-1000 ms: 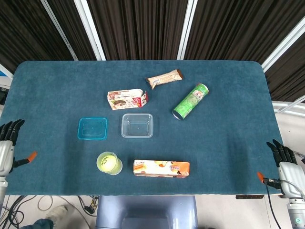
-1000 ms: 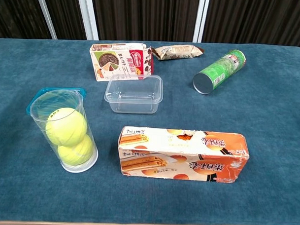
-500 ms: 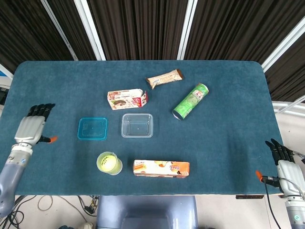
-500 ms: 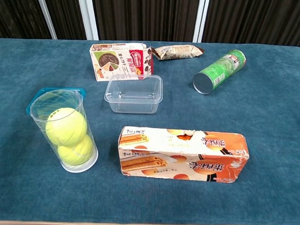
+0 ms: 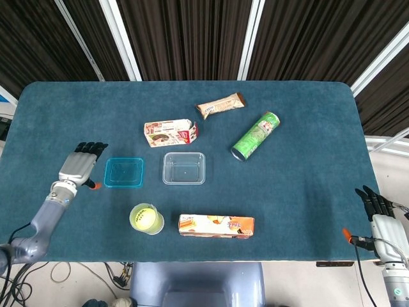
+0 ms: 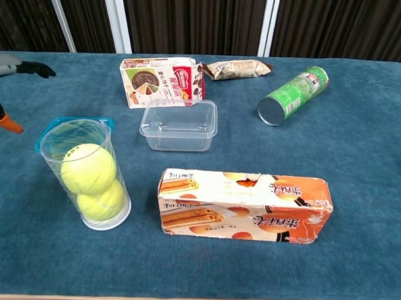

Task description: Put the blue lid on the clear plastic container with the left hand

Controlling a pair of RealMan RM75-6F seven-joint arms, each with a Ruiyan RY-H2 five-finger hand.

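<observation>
The blue lid (image 5: 124, 172) lies flat on the table, just left of the clear plastic container (image 5: 184, 168), which stands open side up. In the chest view the container (image 6: 179, 125) is in the middle and the lid (image 6: 49, 133) is mostly hidden behind a tube of tennis balls. My left hand (image 5: 80, 167) hovers just left of the lid with its fingers extended, holding nothing; only its fingers, thumb and the front of its palm show at the chest view's left edge. My right hand (image 5: 381, 220) hovers open at the table's front right corner.
A clear tube of tennis balls (image 5: 146, 219) stands in front of the lid. An orange biscuit box (image 5: 216, 225) lies near the front edge. A red-and-white box (image 5: 170, 133), a snack bar (image 5: 220, 105) and a green can (image 5: 255, 135) lie behind the container.
My left hand has moved from the table's left edge inward and to the right, arriving just beside the blue lid. The right hand has barely shifted.
</observation>
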